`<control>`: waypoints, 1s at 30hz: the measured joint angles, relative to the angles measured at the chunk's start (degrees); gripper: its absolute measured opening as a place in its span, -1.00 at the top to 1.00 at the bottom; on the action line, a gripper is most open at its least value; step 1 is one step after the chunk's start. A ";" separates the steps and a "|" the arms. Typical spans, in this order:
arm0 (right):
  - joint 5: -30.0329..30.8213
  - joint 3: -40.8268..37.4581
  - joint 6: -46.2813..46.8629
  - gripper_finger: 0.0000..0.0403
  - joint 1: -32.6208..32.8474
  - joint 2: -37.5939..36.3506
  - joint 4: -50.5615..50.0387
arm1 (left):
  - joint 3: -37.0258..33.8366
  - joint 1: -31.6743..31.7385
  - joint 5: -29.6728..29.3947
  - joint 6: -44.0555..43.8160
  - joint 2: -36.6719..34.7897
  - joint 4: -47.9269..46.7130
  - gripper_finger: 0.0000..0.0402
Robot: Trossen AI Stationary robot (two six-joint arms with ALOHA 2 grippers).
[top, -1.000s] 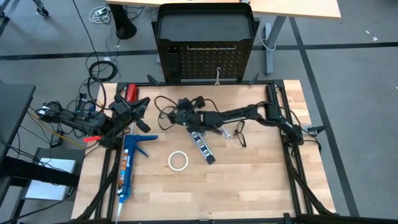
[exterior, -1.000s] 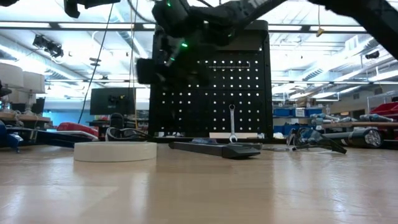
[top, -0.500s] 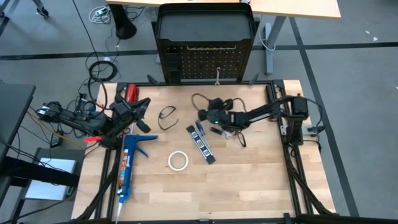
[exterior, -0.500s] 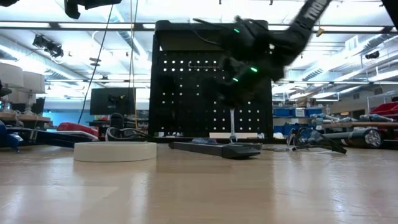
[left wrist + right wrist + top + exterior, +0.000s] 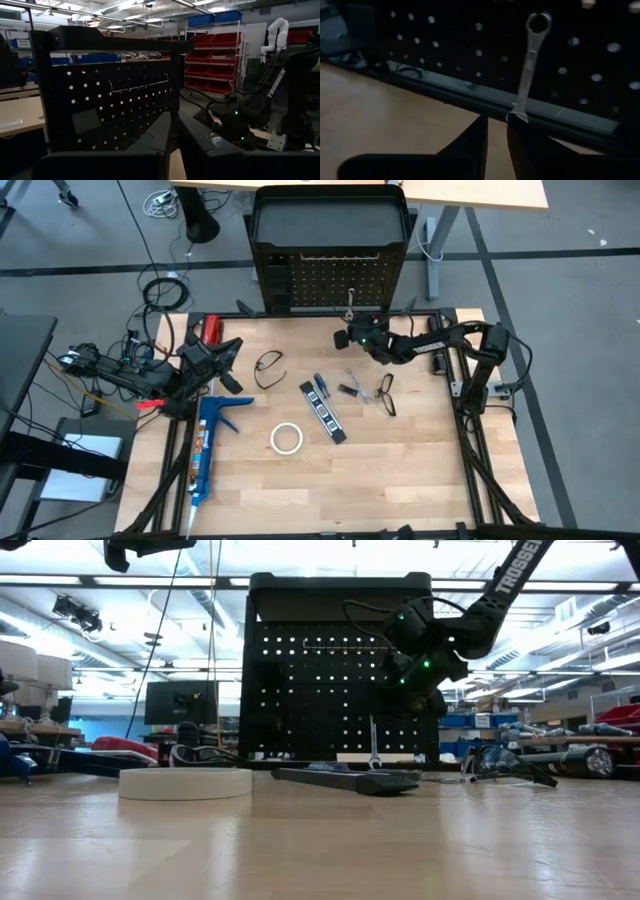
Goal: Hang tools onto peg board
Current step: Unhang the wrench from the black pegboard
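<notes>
A silver wrench [image 5: 529,65] is hung by its ring end low on the peg board [image 5: 310,280]. The right gripper [image 5: 497,117] is held just before it, fingers slightly apart and empty, while the left gripper [image 5: 174,117] is parked near the table's left edge. The second wrench [image 5: 360,388], lying on the table, is judged stiff, smooth and dense, and is best pinched across its flat shank so the ring is left free.

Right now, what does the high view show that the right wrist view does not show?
Only the high view shows the white tape roll, two safety glasses, the blue caulking gun and the left gripper waiting at the table's left. Only the right wrist view shows the wrench's ring end up close. Both show the hanging wrench on the peg board.
</notes>
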 joint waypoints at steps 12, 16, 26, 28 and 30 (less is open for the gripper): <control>-6.95 0.02 1.05 0.16 -5.47 0.11 3.74 | 0.00 0.00 -0.13 0.01 0.00 -1.37 0.82; -12.65 0.02 4.04 0.00 -7.87 0.11 3.76 | 0.00 0.02 -1.05 -2.64 0.09 -1.57 0.82; -24.09 0.04 5.66 -0.14 -13.54 0.13 -3.78 | 0.00 0.17 -6.87 -6.26 1.72 -1.88 0.82; -24.73 0.04 6.22 -0.13 -14.21 0.20 -3.95 | 0.00 0.17 -6.91 -6.76 2.37 -1.86 0.82; -26.11 0.28 6.24 -0.12 -14.84 0.20 -4.37 | 0.00 0.17 -6.86 -7.70 3.00 -2.25 0.82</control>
